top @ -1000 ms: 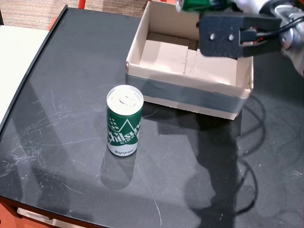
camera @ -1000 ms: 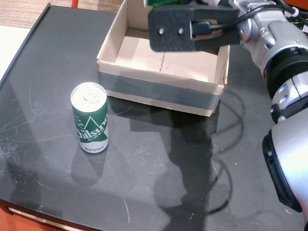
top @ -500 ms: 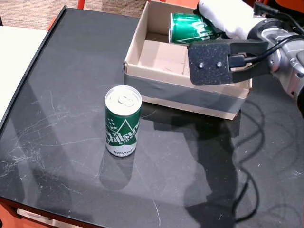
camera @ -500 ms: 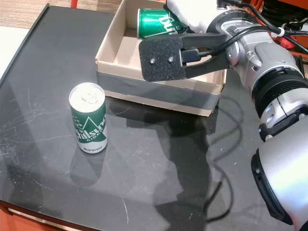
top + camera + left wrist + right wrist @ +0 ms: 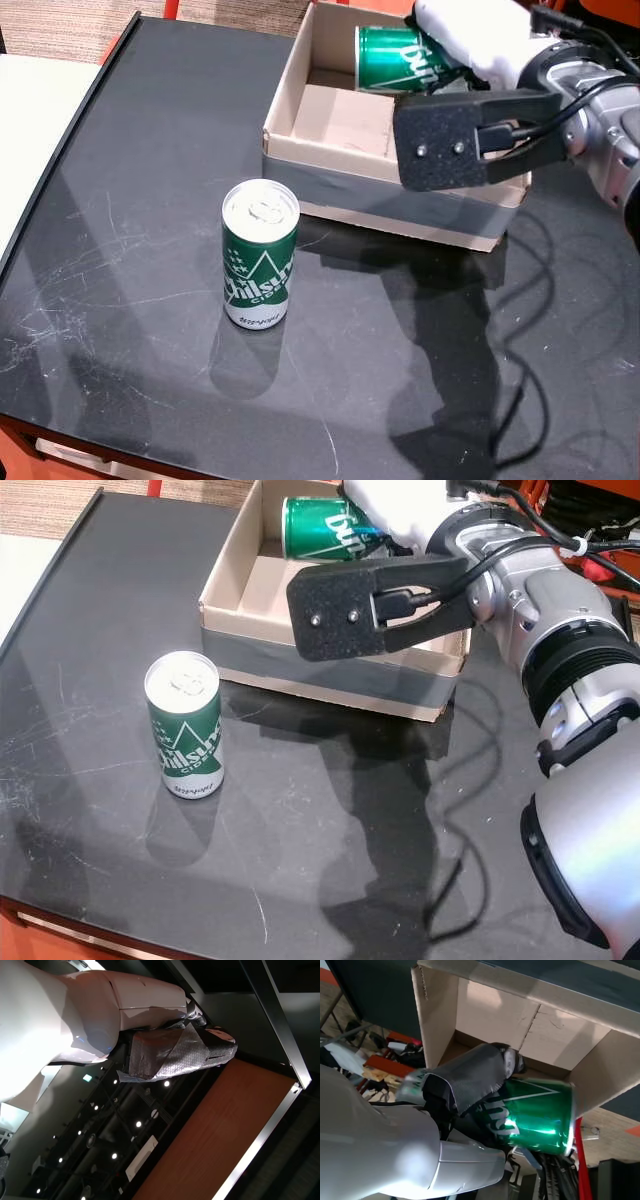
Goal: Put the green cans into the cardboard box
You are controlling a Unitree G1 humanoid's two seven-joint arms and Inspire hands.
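one green can [image 5: 395, 58] is held on its side by the right robot hand [image 5: 470, 40], over the far part of the cardboard box [image 5: 385, 195]; in both head views the can's end faces the view's left and its body runs under the white fingers. right wrist view shows the same can [image 5: 535, 1115] w/ a grey-padded finger [image 5: 470, 1077] wrapped over it, so the robot hand is closed around the can, box walls and floor just behind. can't tell if the can touches the box floor or hangs above it. a black plate w/ two screws [image 5: 345, 610] on the right forearm sits in front of the box's near wall and hides part of it.

second green can [image 5: 260, 255] stands upright on the black surface [image 5: 120, 200], near the box's near-left corner but apart from it, silver top w/ pull tab up, white mountain print on the side. also seen in a head view [image 5: 185, 725].

box is open-topped, grey tape band along its near wall.

left robot hand [image 5: 175, 1052]: left wrist view shows it against ceiling lights, padded fingers curled in and holding nothing, closed as far as seen.
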